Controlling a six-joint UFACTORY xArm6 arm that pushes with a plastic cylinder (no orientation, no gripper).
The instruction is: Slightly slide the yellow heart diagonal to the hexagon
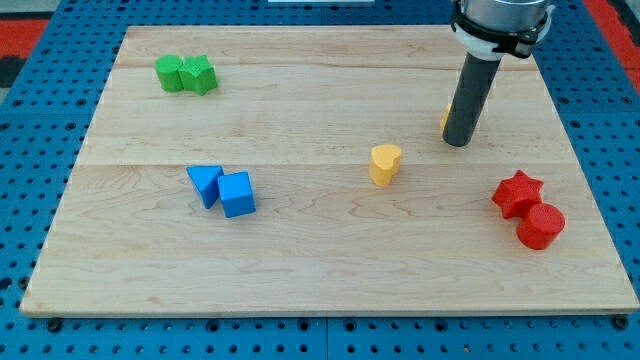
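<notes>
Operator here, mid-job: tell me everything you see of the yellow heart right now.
The yellow heart is a small, solid, matte block, painted-looking, lying flat on the wooden board, right of the view's centre, lobes toward the view's bottom and right. Nothing touches it. My tip stands apart, up and to the view's right, against a mostly hidden yellow block.

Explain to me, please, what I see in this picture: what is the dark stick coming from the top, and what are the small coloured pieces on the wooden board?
The stick is the end of a robot arm. It has no hand; my tip only slides on the wooden board and pushes blocks. There is one camera, looking down at the board from the front.

Nothing is held. On the board lie a yellow heart, to the lower left of my tip and apart from it, two green blocks at the upper left, two blue blocks, a red star and a red cylinder. A small yellow piece shows behind the rod, mostly hidden, so its shape is unclear.
</notes>
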